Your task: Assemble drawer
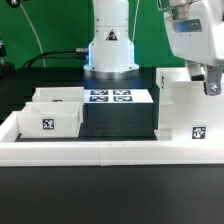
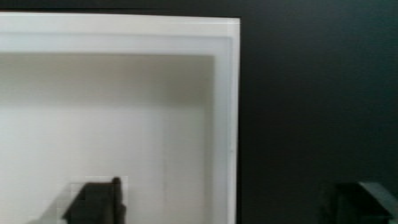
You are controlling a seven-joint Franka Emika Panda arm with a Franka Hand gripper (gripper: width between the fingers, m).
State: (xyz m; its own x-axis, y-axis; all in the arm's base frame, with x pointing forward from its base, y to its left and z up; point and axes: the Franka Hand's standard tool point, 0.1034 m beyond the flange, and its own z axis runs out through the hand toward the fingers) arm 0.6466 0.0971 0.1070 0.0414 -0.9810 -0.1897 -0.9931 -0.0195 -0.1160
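The gripper (image 1: 208, 82) hangs right over the housing (image 1: 185, 112) at the exterior view's right. The wrist view shows its 2 dark fingers (image 2: 98, 203) spread wide, pinching nothing, with 1 thin upright wall of the housing running between them. This reads as the housing having just been let go, so the next move looks like a straight rise up off that wall, with the fingers open. The housing is smooth white plastic, tall and boxy, with a tag on its face. Over at the exterior view's left sit the nearer tray (image 1: 48, 120) and the farther tray (image 1: 58, 96), low open-top white boxes close together on the black table (image 1: 118, 125), with the marker board (image 1: 110, 97) lying between them and the housing.
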